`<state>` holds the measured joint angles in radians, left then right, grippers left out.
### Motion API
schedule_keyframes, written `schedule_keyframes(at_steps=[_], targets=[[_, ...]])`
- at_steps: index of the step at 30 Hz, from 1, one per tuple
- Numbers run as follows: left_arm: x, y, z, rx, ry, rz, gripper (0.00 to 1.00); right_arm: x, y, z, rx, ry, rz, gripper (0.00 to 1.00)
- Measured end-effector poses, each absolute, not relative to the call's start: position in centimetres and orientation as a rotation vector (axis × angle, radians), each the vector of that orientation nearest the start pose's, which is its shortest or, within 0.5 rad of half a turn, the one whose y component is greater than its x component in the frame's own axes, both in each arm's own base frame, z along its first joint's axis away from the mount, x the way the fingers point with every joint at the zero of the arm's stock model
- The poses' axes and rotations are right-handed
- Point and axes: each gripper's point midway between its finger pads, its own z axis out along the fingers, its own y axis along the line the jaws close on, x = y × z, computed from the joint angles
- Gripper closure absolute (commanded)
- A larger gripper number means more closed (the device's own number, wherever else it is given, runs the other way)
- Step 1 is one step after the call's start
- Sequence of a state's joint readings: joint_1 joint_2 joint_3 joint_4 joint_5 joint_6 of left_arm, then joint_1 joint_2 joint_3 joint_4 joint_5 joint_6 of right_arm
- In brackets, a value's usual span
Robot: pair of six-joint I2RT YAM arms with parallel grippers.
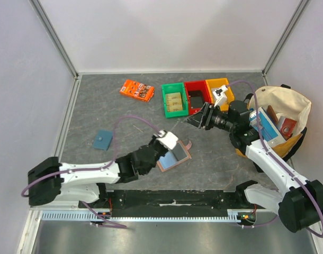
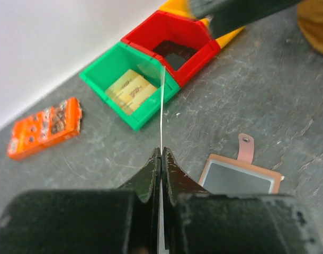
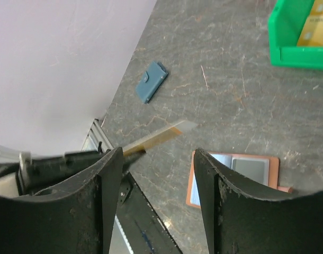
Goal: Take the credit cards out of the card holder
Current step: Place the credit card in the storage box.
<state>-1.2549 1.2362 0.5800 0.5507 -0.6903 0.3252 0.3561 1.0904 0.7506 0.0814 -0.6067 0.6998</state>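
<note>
**Card pinched in the left claw, holder open on the table**

Left wrist: the left claw (image 2: 161,153) fills the foreground, its two matte black fingers pressed flat together on a card (image 2: 162,106). The card shows edge-on as a thin, pale, straight line rising from the tips. Just right of the fingers the holder (image 2: 240,177) lies open and flat on the table (image 2: 288,106), which is a mottled, slate-grey surface. The holder is a salmon leather rectangle around a grey inner panel, with a small rounded snap tab sticking out from its far edge. Beyond stand boxy plastic bins, side by side: a green bin (image 2: 100,62) holding yellowish printed packets, then a red bin (image 2: 196,66) with something dark inside. A crinkled orange pack (image 2: 45,127) lies off to the left.

Right wrist: the right claw (image 3: 156,159) has its thick, curved black fingers standing well apart, and nothing is gripped. Ahead of the gap the card juts out from the left claw, amber along its length and pale at the free end. The holder lies below it, with light blue and grey panels inside its salmon border. A flat teal pouch (image 3: 151,82) lies farther off, near the wall.

Top: the holder sits mid-table, just beside the left claw. A cream canvas bag (image 1: 288,106) slumps at the right, behind the right arm.
</note>
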Motion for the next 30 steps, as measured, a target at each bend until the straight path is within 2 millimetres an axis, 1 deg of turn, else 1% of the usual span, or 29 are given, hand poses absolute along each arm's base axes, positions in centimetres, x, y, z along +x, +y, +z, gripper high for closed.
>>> schedule_keyframes(at_steps=[5, 8, 10, 12, 14, 18, 21, 25, 30], targets=[[24.1, -26.2, 20.5, 0.52, 1.566, -0.381, 0.98, 27.1, 23.3, 25.2, -0.245, 1.904, 1.25, 0.34], [24.4, -24.0, 20.4, 0.38, 1.592, -0.527, 0.98, 26.8, 23.7, 26.0, -0.329, 1.85, 1.26, 0.34], [24.1, -23.1, 20.4, 0.303, 1.599, -0.634, 0.98, 26.4, 24.0, 26.8, -0.39, 1.793, 1.282, 0.34], [23.6, -22.8, 20.4, 0.248, 1.601, -0.737, 0.98, 26.1, 24.4, 27.4, -0.441, 1.738, 1.306, 0.34], [23.1, -23.0, 20.6, 0.205, 1.6, -0.846, 0.98, 25.7, 24.7, 27.5, -0.483, 1.698, 1.341, 0.34], [22.1, -23.6, 21.5, 0.137, 1.574, -1.044, 0.98, 25.5, 25.7, 26.8, -0.534, 1.673, 1.407, 0.34], [21.4, -24.1, 22.7, 0.094, 1.536, -1.173, 0.98, 25.3, 26.2, 26.5, -0.565, 1.662, 1.433, 0.37], [20.8, -24.9, 24.4, 0.069, 1.487, -1.303, 0.98, 25.0, 26.9, 26.4, -0.604, 1.642, 1.458, 0.43], [20.1, -25.6, 25.5, 0.064, 1.453, -1.403, 0.98, 24.4, 27.8, 25.8, -0.639, 1.648, 1.501, 0.5]])
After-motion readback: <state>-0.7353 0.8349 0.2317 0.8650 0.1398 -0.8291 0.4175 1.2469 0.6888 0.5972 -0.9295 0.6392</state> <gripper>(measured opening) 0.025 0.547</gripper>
